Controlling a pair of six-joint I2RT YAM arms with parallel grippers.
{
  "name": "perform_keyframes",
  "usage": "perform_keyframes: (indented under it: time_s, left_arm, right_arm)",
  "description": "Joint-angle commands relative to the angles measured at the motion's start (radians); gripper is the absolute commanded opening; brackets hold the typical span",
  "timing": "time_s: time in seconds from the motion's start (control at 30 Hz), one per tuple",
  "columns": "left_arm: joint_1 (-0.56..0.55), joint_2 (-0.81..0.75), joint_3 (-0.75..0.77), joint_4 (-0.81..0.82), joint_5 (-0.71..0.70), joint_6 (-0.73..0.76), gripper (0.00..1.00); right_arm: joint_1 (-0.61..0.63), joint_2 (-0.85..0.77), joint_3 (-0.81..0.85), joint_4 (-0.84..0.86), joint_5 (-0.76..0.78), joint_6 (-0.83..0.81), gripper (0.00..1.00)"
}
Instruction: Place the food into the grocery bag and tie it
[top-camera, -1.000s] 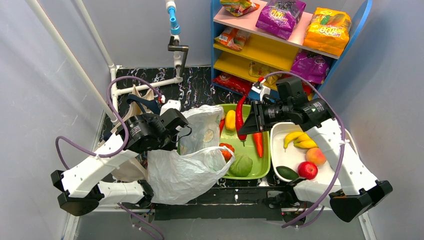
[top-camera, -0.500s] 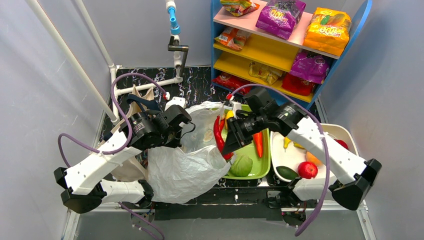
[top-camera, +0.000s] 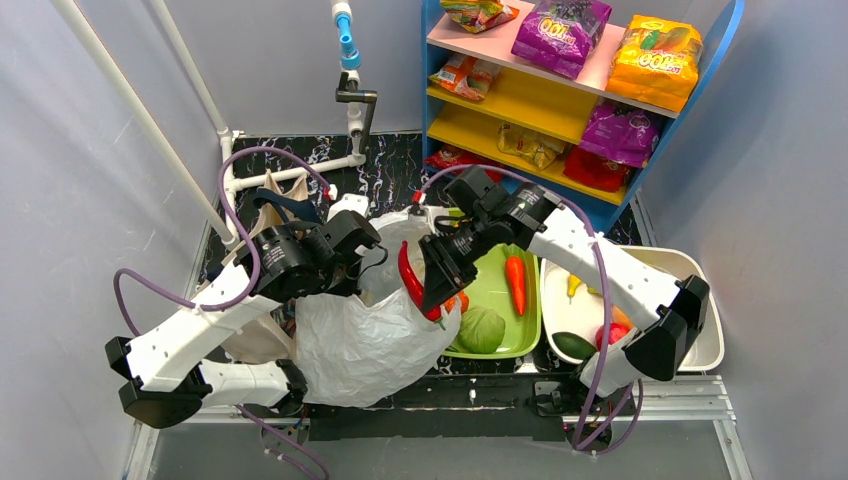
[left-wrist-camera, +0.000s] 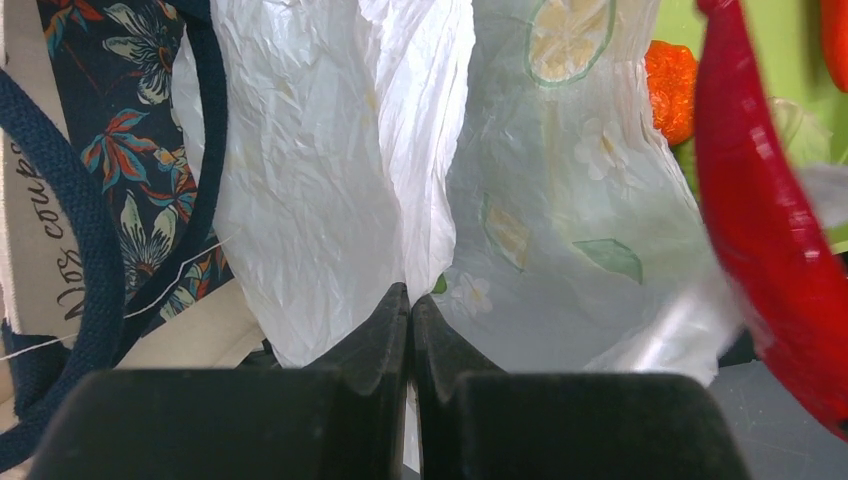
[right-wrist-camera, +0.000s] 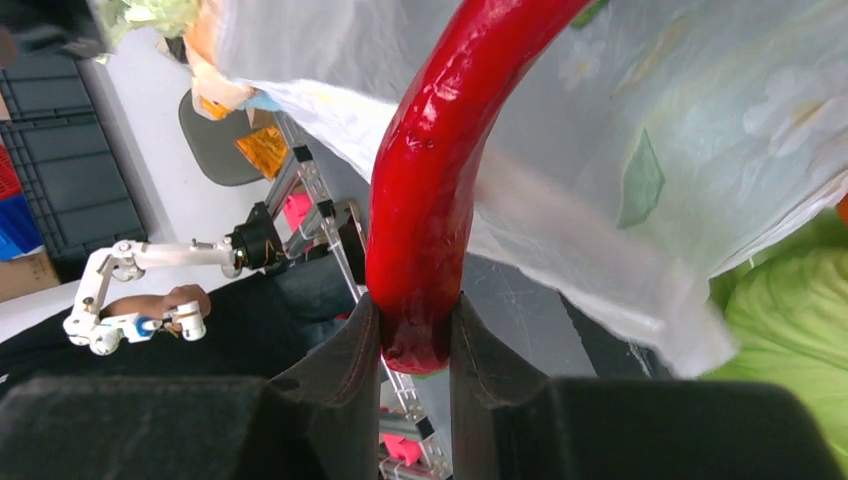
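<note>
Grocery bag (top-camera: 370, 340): just left of green tray (top-camera: 492, 292), mouth up. Film thin, limp, crinkly, likely slippery; take by bunched rim or handles.
Left pincer (left-wrist-camera: 411, 310): closed, pinching bag rim fold.
Right pincer (right-wrist-camera: 414, 320): clamped on end of red chili (right-wrist-camera: 430, 190), over bag mouth, left of tray. Chili glossy, looks firm and light.
Bag print: lemon slices, leaves; no lettering.
Tote bag (left-wrist-camera: 60, 260): "Nos cou…", partly legible.

Left arm (top-camera: 200, 325): rises from its base at bottom left, forearm angled up and right toward centre. Left hand (left-wrist-camera: 410, 305): fingers pressed together, with a fold of the grocery bag (left-wrist-camera: 320, 180) pinched between them.

Right arm (top-camera: 620, 280): stretched up and left from its base (elbow folded low at right). Right hand (right-wrist-camera: 412, 330): pointing down-left, both fingers clamped on the thick end of a red chilli (right-wrist-camera: 430, 180).
</note>
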Motion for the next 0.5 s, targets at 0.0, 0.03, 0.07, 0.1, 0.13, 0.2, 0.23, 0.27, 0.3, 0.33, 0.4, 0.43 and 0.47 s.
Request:
perform_keyframes:
  time_s: [0.0, 0.03, 0.07, 0.1, 0.13, 0.2, 0.23, 0.27, 0.3, 0.33, 0.4, 0.43, 0.47]
  left_arm:
    - [-0.004, -0.032, 0.001, -0.039, -0.018, 0.009, 0.0]
    - [-0.004, -0.033, 0.0, -0.039, -0.017, 0.011, 0.0]
    - [-0.005, -0.033, 0.0, -0.04, -0.017, 0.014, 0.0]
    - [-0.004, -0.032, -0.003, -0.038, -0.017, 0.014, 0.0]
    - [-0.004, -0.032, -0.004, -0.038, -0.017, 0.018, 0.0]
    - [-0.003, -0.031, -0.006, -0.036, -0.013, 0.021, 0.0]
    - [-0.004, -0.03, -0.007, -0.034, -0.013, 0.025, 0.0]
    - [-0.003, -0.03, -0.006, -0.032, -0.012, 0.028, 0.0]
    - [-0.005, -0.03, -0.008, -0.033, -0.009, 0.033, 0.0]
    - [-0.003, -0.03, -0.01, -0.032, -0.009, 0.034, 0.0]
    - [-0.004, -0.029, -0.01, -0.029, -0.006, 0.043, 0.0]
    - [-0.005, -0.03, -0.01, -0.028, -0.005, 0.045, 0.0]
    - [-0.005, -0.032, -0.008, -0.028, -0.004, 0.047, 0.0]
  right_arm:
    - [0.0, 0.018, 0.154, -0.044, 0.015, -0.004, 0.01]
    - [0.0, 0.041, 0.183, -0.058, 0.018, -0.002, 0.01]
    - [0.0, 0.062, 0.213, -0.085, 0.025, -0.002, 0.01]
    - [0.0, 0.088, 0.24, -0.104, 0.033, -0.006, 0.01]
    - [0.0, 0.108, 0.261, -0.117, 0.044, -0.008, 0.01]
    - [0.0, 0.146, 0.3, -0.144, 0.082, -0.011, 0.01]
    - [0.0, 0.164, 0.316, -0.153, 0.095, -0.013, 0.01]
    - [0.0, 0.178, 0.331, -0.155, 0.107, -0.015, 0.01]
    - [0.0, 0.191, 0.345, -0.154, 0.123, -0.014, 0.01]
    - [-0.001, 0.203, 0.36, -0.153, 0.141, -0.016, 0.01]
    - [-0.001, 0.229, 0.382, -0.154, 0.173, -0.015, 0.01]
    - [0.0, 0.241, 0.388, -0.154, 0.179, -0.017, 0.01]
    - [0.0, 0.251, 0.39, -0.157, 0.184, -0.02, 0.01]
